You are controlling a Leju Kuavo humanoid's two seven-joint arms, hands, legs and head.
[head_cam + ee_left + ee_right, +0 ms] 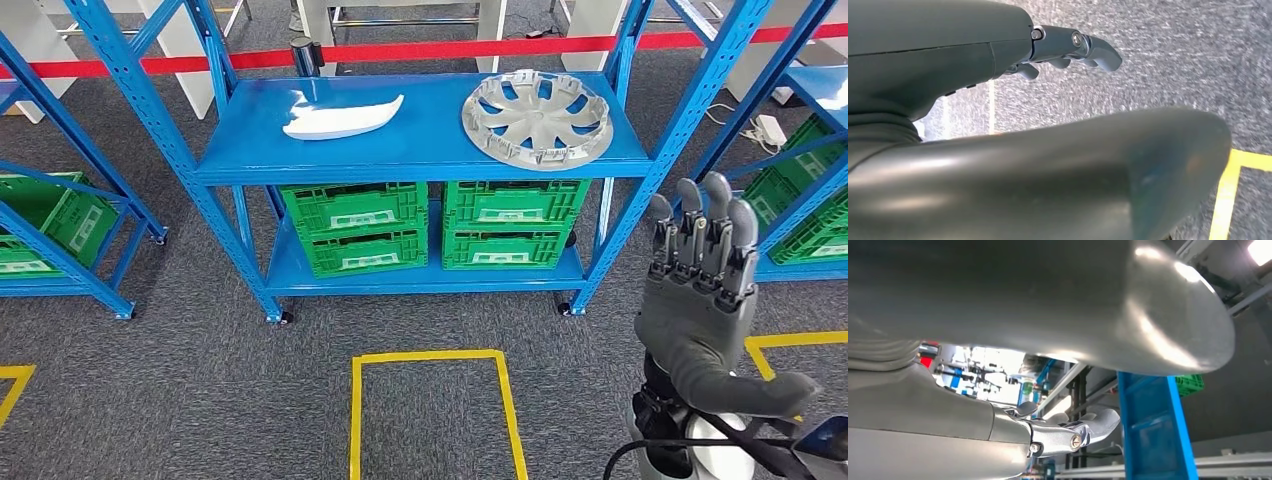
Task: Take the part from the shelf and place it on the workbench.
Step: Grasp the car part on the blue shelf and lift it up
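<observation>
Step in hand looks like the approach: nothing picked yet, robot stands facing the blue shelf (pixel 420 165) w/ carpet floor (pixel 200 400) and a yellow floor square (pixel 430 357) between it and the rack. Two candidate parts lie on the top deck: a white curved panel (pixel 342 118) on the left half, and a silver wheel cover (pixel 537 118) on the right half, lying flat, well apart from each other. Which one the task means can't be told; the wheel cover sits nearer the raised arm's side. Green crates (pixel 432 225) fill the lower deck. Right hand (pixel 705 290) is up in the head view, palm turned toward the camera, fingers (pixel 717 215) extended and slightly spread, thumb out sideways; holds nothing, touches nothing, well short of the shelf. Right wrist view agrees: fingers loose, nothing in them, a blue upright (pixel 1153 425) beyond. Left hand (pixel 1068 47) appears in its wrist view over the carpet, fingers a bit curled, nothing held; looks released, not clenched. Next move prob. calls for stepping closer, then reaching fwd over the shelf edge and getting fingers under a part's rim. Workbench not seen, so a turn will likely be needed after.
</observation>
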